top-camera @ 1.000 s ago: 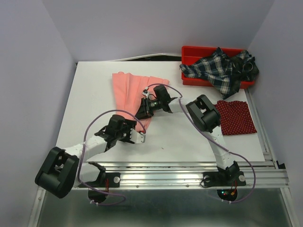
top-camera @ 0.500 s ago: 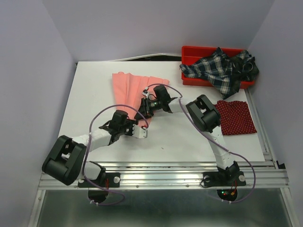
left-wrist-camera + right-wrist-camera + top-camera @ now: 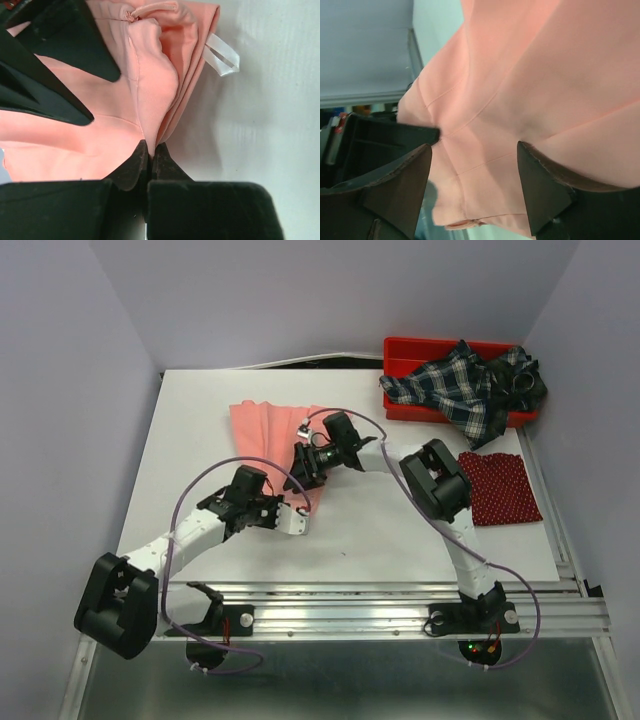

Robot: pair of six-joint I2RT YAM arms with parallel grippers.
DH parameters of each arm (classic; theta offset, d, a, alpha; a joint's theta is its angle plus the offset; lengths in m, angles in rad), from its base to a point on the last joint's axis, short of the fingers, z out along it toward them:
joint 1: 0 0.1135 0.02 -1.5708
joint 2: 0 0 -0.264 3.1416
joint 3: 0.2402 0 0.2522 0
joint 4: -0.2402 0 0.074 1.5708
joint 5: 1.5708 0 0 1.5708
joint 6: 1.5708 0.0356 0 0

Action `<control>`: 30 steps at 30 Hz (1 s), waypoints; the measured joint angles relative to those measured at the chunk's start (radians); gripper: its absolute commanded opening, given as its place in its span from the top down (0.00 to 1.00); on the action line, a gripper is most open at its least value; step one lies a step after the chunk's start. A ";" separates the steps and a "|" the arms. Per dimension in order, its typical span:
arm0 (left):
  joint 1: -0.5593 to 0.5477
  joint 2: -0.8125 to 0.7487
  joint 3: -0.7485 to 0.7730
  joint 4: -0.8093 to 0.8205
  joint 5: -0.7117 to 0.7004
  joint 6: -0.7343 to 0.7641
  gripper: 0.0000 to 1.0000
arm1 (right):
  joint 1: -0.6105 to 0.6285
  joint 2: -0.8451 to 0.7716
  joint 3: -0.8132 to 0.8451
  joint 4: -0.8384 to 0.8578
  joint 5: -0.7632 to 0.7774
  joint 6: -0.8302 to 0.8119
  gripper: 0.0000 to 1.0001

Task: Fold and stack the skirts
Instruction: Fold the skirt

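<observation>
Because the left gripper [image 3: 150,152] is clenched on only a thin pleat at the waist of the pink skirt [image 3: 265,425], which lies spread well to the left of the bin [image 3: 400,348] and nearer the arms, the likeliest fault is a slip. The pinch takes a narrow ridge of cloth, and a quick pull could drag that ridge out, or lift one layer and leave the rest behind. The right gripper [image 3: 474,150] is released, its fingers apart over the same skirt on the side toward the bin, so nothing pins the cloth there. A pull by the left alone may slide the whole skirt instead of folding it. The two claws also sit close together, and a crossing move could knock them. The dotted skirt [image 3: 498,488] lies flat just in front of the bin. The plaid skirt [image 3: 460,385] is heaped in the bin and hangs over its front wall.
</observation>
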 measured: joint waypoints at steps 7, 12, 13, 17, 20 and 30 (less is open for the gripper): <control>0.000 -0.019 0.132 -0.270 0.091 0.005 1.00 | -0.061 -0.005 0.273 -0.239 0.160 -0.262 0.19; -0.010 -0.076 0.174 -0.434 0.156 0.016 1.00 | -0.092 0.008 0.443 -0.259 0.275 -0.367 0.19; -0.014 -0.082 0.181 -0.463 0.168 0.016 1.00 | -0.093 0.028 0.491 -0.260 0.297 -0.386 0.19; -0.016 -0.093 0.202 -0.535 0.198 0.015 1.00 | -0.087 0.119 0.596 -0.243 0.355 -0.441 0.19; -0.020 -0.093 0.243 -0.590 0.220 0.003 1.00 | -0.084 0.173 0.596 -0.242 0.374 -0.475 0.33; -0.021 0.075 0.577 -0.669 0.304 -0.153 1.00 | -0.034 0.198 0.444 -0.225 0.246 -0.599 0.75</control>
